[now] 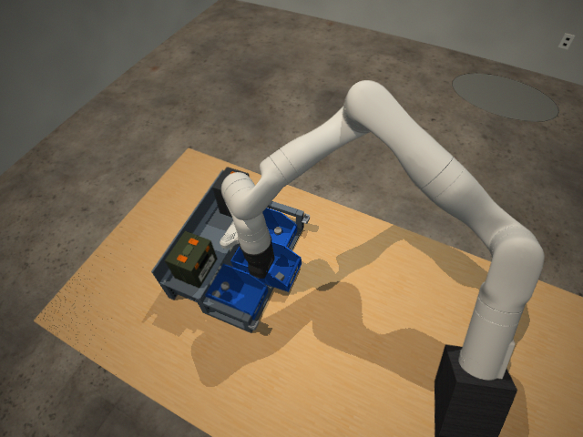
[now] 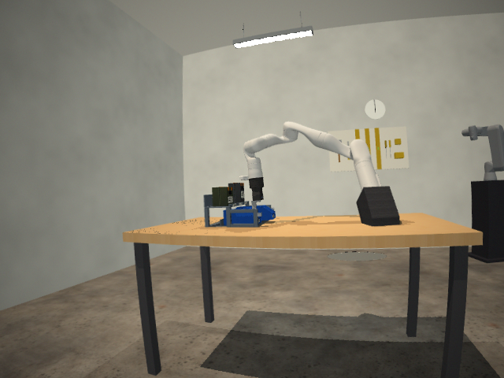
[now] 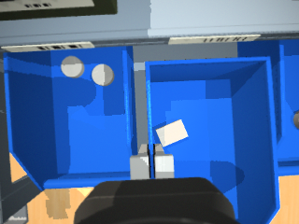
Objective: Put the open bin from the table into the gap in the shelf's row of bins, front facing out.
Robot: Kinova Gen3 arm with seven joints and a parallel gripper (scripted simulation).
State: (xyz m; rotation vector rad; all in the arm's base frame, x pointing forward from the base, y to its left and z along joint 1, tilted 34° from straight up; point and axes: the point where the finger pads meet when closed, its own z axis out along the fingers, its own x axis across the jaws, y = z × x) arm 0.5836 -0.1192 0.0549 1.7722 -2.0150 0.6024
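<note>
The blue open bin [image 3: 210, 131] sits in the gap of the shelf row, between two other blue bins, with a pale flat part [image 3: 172, 132] lying on its floor. My gripper [image 3: 151, 155] is shut on the bin's left side wall, near its open front. In the top view the bin [image 1: 275, 263] sticks out a little past the neighbouring bins at the shelf front, and the gripper [image 1: 258, 269] comes down on it from above. In the exterior view the bin [image 2: 260, 213] juts out of the shelf frame.
The grey shelf stands on the wooden table. The left bin [image 3: 70, 117] holds two round grey parts, and a right bin [image 3: 290, 117] shows at the edge. A dark green box [image 1: 190, 258] and a black box [image 2: 235, 193] sit on the upper board.
</note>
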